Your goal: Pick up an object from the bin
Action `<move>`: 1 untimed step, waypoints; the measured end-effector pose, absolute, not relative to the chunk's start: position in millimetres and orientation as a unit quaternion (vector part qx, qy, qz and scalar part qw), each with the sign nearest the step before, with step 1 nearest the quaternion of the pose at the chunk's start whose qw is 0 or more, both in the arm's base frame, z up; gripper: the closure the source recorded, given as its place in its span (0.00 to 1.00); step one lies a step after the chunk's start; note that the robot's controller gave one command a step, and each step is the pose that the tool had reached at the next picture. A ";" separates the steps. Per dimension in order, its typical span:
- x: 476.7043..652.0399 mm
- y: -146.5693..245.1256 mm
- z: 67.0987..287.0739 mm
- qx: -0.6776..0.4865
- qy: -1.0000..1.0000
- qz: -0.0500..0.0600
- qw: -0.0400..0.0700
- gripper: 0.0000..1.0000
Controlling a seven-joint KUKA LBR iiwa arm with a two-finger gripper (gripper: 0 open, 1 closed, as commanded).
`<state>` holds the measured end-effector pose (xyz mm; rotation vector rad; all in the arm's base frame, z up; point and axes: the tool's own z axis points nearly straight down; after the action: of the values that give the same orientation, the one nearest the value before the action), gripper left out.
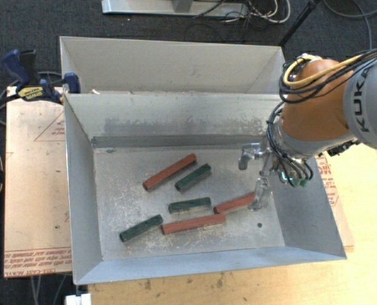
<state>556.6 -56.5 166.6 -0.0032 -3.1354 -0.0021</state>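
My gripper (253, 178) hangs at the right side of the bin floor, open, with nothing between its fingers. Its lower fingertip (262, 196) stands at the right end of a short red-brown bar (234, 204), touching it or just above it; I cannot tell which. The upper fingertip (245, 157) is over bare floor. A longer red-brown bar (193, 224) lies just left of and below the short one. A dark green bar (189, 204) rests to the left of the short one.
Further left lie a slanted red-brown bar (169, 172), a dark green bar (193, 177) beside it, and another green bar (141, 229) near the front left. The bin's sloping right wall rises close beside the gripper.
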 end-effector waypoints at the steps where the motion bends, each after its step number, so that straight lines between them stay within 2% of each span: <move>1: 558.5 -56.3 170.6 0.000 -1.000 0.000 -0.001 0.00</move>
<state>558.5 -56.3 170.6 -0.0002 -3.1427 -0.0009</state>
